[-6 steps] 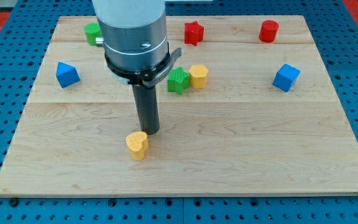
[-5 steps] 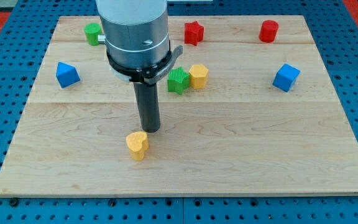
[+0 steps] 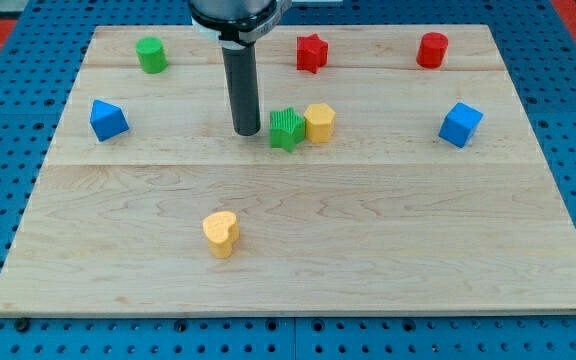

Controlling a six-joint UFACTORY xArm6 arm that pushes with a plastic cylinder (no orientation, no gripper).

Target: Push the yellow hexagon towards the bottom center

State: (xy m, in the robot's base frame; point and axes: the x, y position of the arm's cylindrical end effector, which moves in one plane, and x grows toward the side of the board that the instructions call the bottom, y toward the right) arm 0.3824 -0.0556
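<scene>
While arm's cut off at top, my tip point(image 3: 246, 132) sits left of green block point(image 3: 286, 129)

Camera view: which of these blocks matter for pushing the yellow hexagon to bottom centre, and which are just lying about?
Job:
yellow hexagon
my tip, at the view's left of the green block that touches the hexagon

Lying about:
yellow heart
green cylinder
red star
red cylinder
blue cube
blue block
</scene>
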